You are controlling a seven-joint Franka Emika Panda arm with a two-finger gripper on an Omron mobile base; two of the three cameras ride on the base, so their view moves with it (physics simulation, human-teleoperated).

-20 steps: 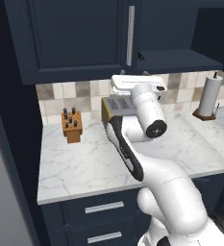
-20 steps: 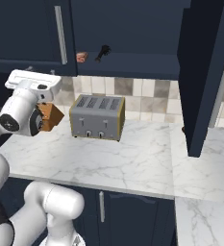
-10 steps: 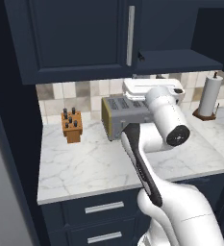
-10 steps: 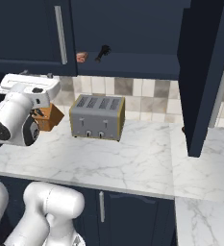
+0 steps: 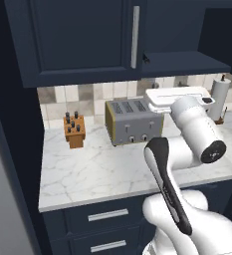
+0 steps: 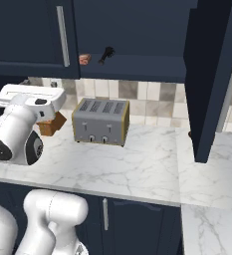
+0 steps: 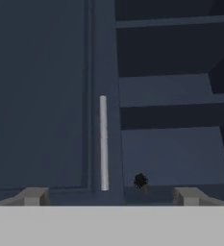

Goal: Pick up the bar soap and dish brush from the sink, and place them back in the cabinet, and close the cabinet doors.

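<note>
The cabinet (image 6: pixel 137 69) hangs above the counter (image 6: pixel 137 164), and by the look of things both items are already on its lower shelf, so what I judge is left for me is the doors. The right door (image 6: pixel 214 74) stands swung wide out toward the room; the left door (image 5: pixel 80 37) looks shut, or close to it, in the left base view. A door like that is a stiff, flat panel on hinges: not heavy to swing, but it moves only along its arc, so I'd push on the broad face near the free edge, or catch the long bar handle (image 7: pixel 103 142), which is thin, hard and likely slick metal. The toaster (image 6: pixel 100 121) sits on the counter below the shelf, with the knife block (image 5: pixel 74 130) off to one side; neither should be in the door's path.

My gripper (image 7: pixel 108 197) is held up facing the cabinet, its fingers spread fully apart with nothing between them.

The soap (image 6: pixel 84 59) lies back from the shelf's front edge near the left door: small, hard and probably slippery. The brush (image 6: pixel 106 54) sits just beside it, light and stiff in the handle, soft in the bristles. Both rest back from the lip, so a closing door should clear them.
</note>
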